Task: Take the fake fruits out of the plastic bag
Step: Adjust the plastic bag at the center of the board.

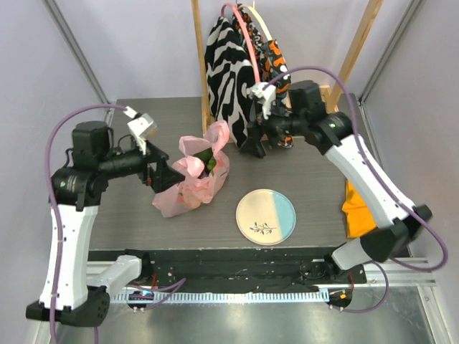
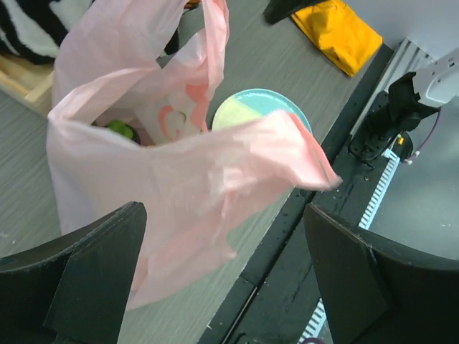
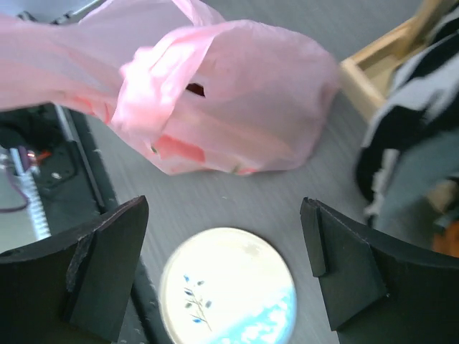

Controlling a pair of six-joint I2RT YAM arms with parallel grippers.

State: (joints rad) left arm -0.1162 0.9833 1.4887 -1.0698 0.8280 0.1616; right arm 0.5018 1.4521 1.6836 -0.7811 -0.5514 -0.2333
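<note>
The pink plastic bag (image 1: 192, 179) lies crumpled on the dark table, its mouth and loop handles up. A green fruit (image 1: 208, 159) shows in its mouth, also in the left wrist view (image 2: 120, 130); a dark green one shows beside it. My left gripper (image 1: 163, 174) is open at the bag's left side. In the left wrist view the bag (image 2: 165, 172) fills the space ahead, and a loose flap hangs between the spread fingers of the gripper (image 2: 226, 287). My right gripper (image 1: 252, 143) is open and empty, right of the bag. In the right wrist view this gripper (image 3: 226, 272) hangs above the plate, with the bag (image 3: 237, 107) beyond.
A round cream-and-blue plate (image 1: 265, 216) lies right of the bag, near the front edge. A zebra-striped cloth bag (image 1: 226, 64) hangs on a wooden stand at the back, close behind the right gripper. A folded orange cloth (image 1: 356, 208) lies at the table's right edge.
</note>
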